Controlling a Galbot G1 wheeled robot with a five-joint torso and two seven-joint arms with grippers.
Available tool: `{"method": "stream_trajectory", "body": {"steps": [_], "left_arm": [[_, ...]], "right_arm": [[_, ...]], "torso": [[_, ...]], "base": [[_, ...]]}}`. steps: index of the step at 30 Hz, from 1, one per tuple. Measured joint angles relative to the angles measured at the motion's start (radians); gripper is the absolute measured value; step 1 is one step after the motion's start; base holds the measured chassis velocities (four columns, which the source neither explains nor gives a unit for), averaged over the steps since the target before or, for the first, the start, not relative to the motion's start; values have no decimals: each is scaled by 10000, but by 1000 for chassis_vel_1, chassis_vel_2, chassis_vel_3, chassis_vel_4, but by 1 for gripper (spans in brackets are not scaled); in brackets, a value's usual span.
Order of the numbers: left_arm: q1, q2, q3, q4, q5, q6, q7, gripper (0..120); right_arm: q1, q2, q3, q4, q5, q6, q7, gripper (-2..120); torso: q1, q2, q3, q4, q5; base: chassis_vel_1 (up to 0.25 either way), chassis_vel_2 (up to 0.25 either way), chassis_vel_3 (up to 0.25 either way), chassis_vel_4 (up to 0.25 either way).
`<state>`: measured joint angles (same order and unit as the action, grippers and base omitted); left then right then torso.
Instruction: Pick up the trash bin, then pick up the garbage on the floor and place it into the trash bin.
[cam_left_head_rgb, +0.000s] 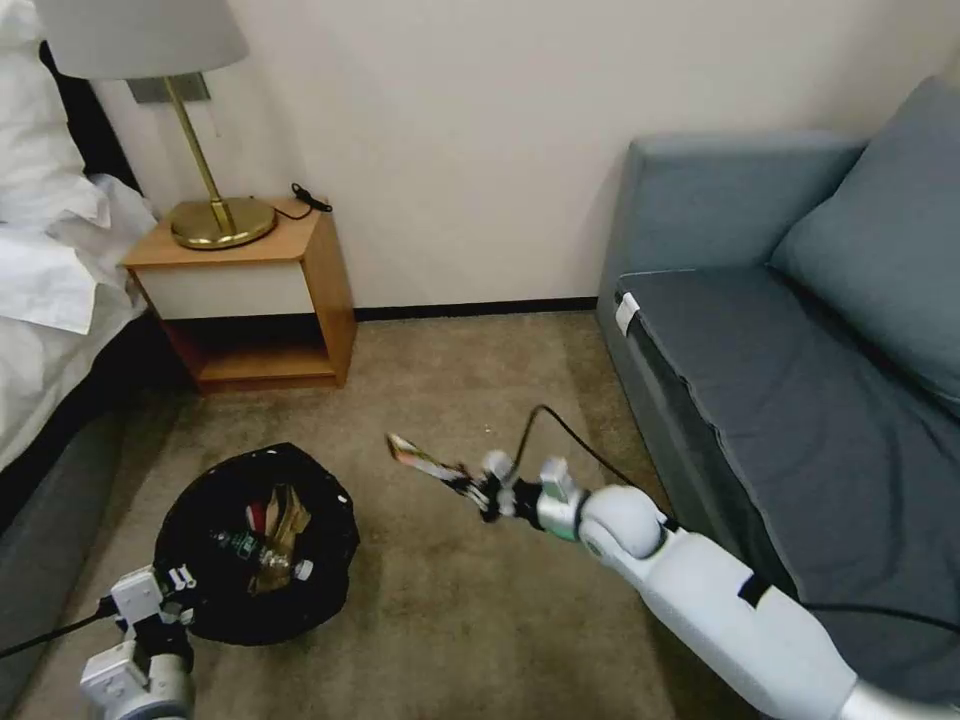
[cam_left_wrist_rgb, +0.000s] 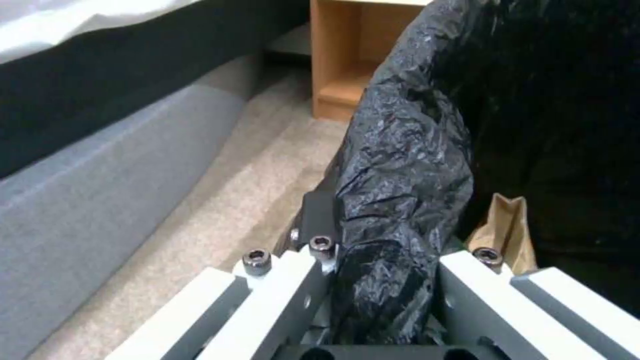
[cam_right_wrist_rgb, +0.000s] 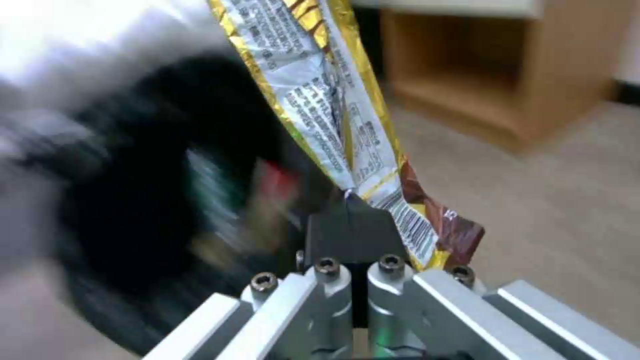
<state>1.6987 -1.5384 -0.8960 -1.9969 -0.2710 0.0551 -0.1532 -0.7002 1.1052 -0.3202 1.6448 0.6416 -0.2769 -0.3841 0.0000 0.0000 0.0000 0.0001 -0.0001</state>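
The trash bin (cam_left_head_rgb: 300, 590), lined with a black bag, hangs low over the carpet at the lower left. My left gripper (cam_left_head_rgb: 178, 583) is shut on its near rim, and the bag-covered rim (cam_left_wrist_rgb: 400, 200) sits pinched between the jaws of that gripper (cam_left_wrist_rgb: 390, 250). Inside lie a brown paper bag (cam_left_head_rgb: 285, 525) (cam_left_wrist_rgb: 505, 227), a small green-labelled bottle (cam_left_head_rgb: 235, 545) and a red packet (cam_left_head_rgb: 257, 515). To the bin's right, above the floor, my right gripper (cam_left_head_rgb: 472, 485) (cam_right_wrist_rgb: 353, 212) is shut on the long gold wrapper (cam_left_head_rgb: 420, 460) (cam_right_wrist_rgb: 327, 110), which points toward the blurred bin (cam_right_wrist_rgb: 133, 210).
A wooden bedside table (cam_left_head_rgb: 250, 290) with a brass lamp (cam_left_head_rgb: 215, 215) stands against the wall behind the bin. The bed (cam_left_head_rgb: 50, 290) runs along the left and a grey sofa (cam_left_head_rgb: 800, 380) along the right. Open carpet (cam_left_head_rgb: 450, 620) lies between them.
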Motion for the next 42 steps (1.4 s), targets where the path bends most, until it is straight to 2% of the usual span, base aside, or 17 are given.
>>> {"method": "stream_trajectory", "body": {"steps": [3,9,14,23,24,26,28,31,33,35,37,39,42], "left_arm": [[-250,48,33,204,92,31,213,3],[-569,-70,196,348,209,74,474,3],[-632,-232,280,409,416,14,635,3],[-569,-195,291,348,397,-153,827,3],[-553,-190,291,314,379,-158,849,3],[-531,-189,293,285,365,-160,865,3],[-477,-186,293,223,332,-179,894,3],[-461,-186,286,210,298,-186,896,3],[-442,-170,257,204,242,-212,897,3],[-441,-157,246,204,223,-222,897,3],[-459,-110,182,241,128,-265,875,3],[-473,-100,156,256,79,-268,849,3],[-516,-45,42,235,-303,-232,683,3]], "right_arm": [[505,141,-758,675,1177,-408,253,0],[964,634,-1947,722,1828,-584,691,0],[1139,1042,-2408,150,1825,-564,874,0],[1093,1540,-2653,-953,1128,-392,1210,1],[1052,1615,-2670,-1048,1045,-369,1222,5],[1024,1669,-2683,-1116,977,-346,1231,7],[992,1818,-2713,-1330,767,-247,1301,19],[981,1917,-2708,-1452,694,-169,1352,25],[946,2006,-2620,-1507,660,-84,1403,36],[924,2027,-2572,-1502,655,-44,1431,39],[830,2033,-2334,-1354,639,42,1515,51],[791,2013,-2232,-1292,623,70,1532,54],[524,1822,-1519,-1015,476,257,1553,67]], "torso": [[0,0,0,1,0],[0,0,0,-2,-1],[0,0,0,-1,-1],[0,0,1,-2,0],[0,0,0,-2,0],[0,0,0,-2,1],[0,0,0,-1,1],[0,-1,0,-1,0],[0,0,0,-1,0],[0,0,0,0,0],[0,0,0,-1,1],[0,0,0,0,0],[0,0,0,0,1]], "base": [[0,0,0,0],[0,0,0,0],[0,0,0,0],[0,0,0,0],[0,0,0,0],[0,0,0,0],[0,0,0,0],[0,0,0,0],[0,0,0,0],[0,0,0,0],[0,0,0,0],[0,0,0,0],[0,0,0,0]]}}
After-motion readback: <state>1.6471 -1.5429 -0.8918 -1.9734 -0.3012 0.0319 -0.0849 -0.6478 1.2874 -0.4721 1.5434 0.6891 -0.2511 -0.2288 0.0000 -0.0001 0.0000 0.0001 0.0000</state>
